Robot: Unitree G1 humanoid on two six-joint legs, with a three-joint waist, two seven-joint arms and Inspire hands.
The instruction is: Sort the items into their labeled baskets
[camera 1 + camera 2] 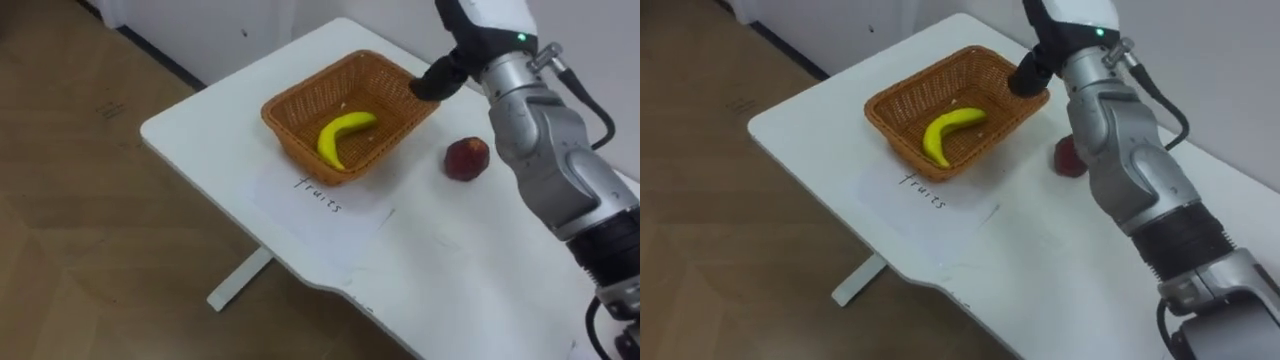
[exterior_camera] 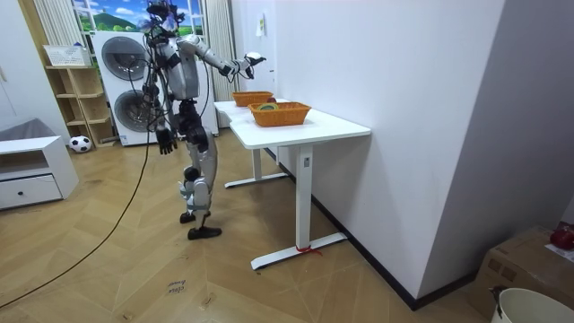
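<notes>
A woven brown basket (image 1: 300, 100) sits on the white table (image 1: 430, 290) and holds a yellow banana (image 1: 342, 134). In front of it lies a paper sheet (image 1: 330, 200) with a handwritten label. A red round fruit (image 1: 467, 158) rests on the table right of the basket, and my forearm partly hides it in the right eye view. My right hand (image 1: 436, 78) hovers at the basket's far right rim, its dark fingers loosely extended with nothing in them. In the room view my left hand (image 2: 165, 139) hangs relaxed at my side.
In the room view I stand at the table's far end, and a second basket (image 2: 280, 113) sits nearer the camera. The table runs along a white wall. A washing machine (image 2: 121, 63), a shelf (image 2: 76, 99) and a low white cabinet (image 2: 31, 170) stand behind me across open wooden floor.
</notes>
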